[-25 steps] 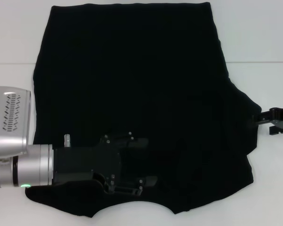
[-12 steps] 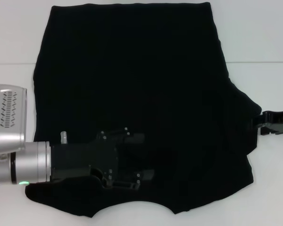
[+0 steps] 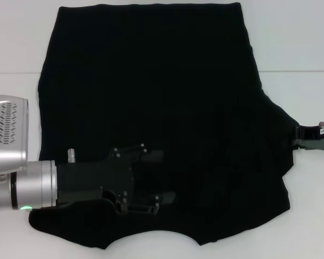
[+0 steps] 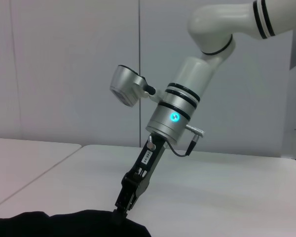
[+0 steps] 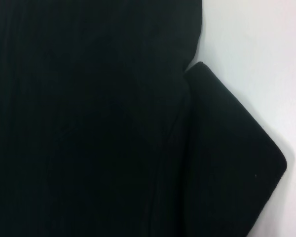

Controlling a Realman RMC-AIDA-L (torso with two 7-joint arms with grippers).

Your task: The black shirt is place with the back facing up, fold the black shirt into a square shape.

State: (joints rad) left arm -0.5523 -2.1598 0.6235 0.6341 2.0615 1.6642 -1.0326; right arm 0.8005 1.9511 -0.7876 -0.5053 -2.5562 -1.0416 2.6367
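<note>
Folding is underway: black shirt (image 3: 151, 108) sleeve is met by right hand (image 3: 308, 143), grip untellable; a firm pinch is needed.

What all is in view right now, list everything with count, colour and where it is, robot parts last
black shirt: one, plain black, spread flat over most of the table, one sleeve pointing toward the robot's right.
table: one, white, under the shirt, bare at the sides and far edge.
wall: pale panels, behind the table in the left wrist view.
left gripper: one, black on a silver wrist, over the near left part of the shirt, pointing toward its middle.
right gripper: one, black on a white arm with a lit blue ring, at the tip of the shirt's right sleeve, angled down to the cloth edge.
</note>
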